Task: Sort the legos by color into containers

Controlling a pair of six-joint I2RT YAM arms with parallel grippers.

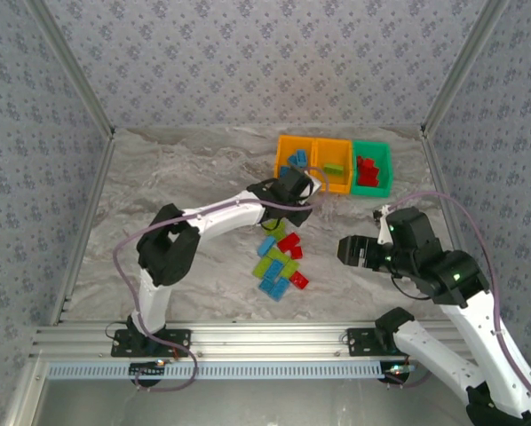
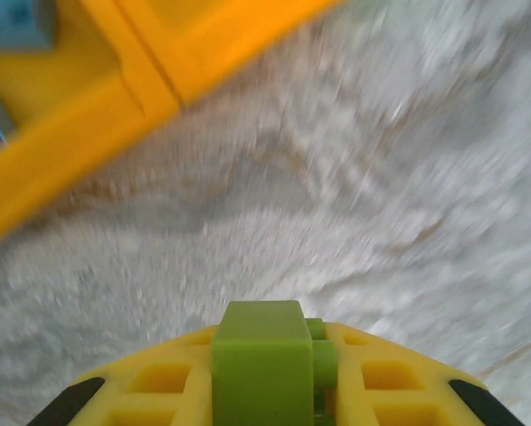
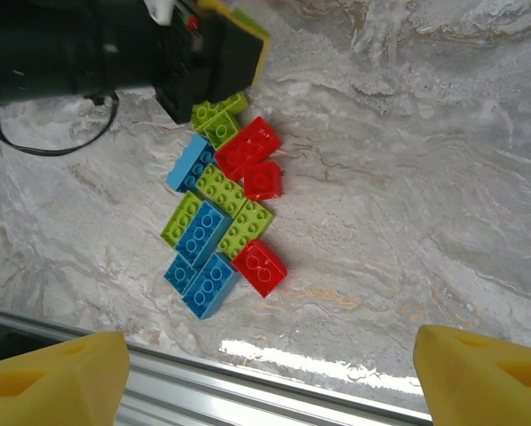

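My left jaws grip a green brick (image 2: 264, 364); the middle orange bin (image 1: 336, 151) lies just far-right of them. Right jaws stand open.

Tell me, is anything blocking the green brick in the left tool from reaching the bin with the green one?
No. The left tool grips the green brick near the middle orange bin; only bare table and the bin's own wall lie between.

Marbled table (image 1: 186, 177), 3 bins (image 1: 333, 139), loose legos (image 1: 279, 262)
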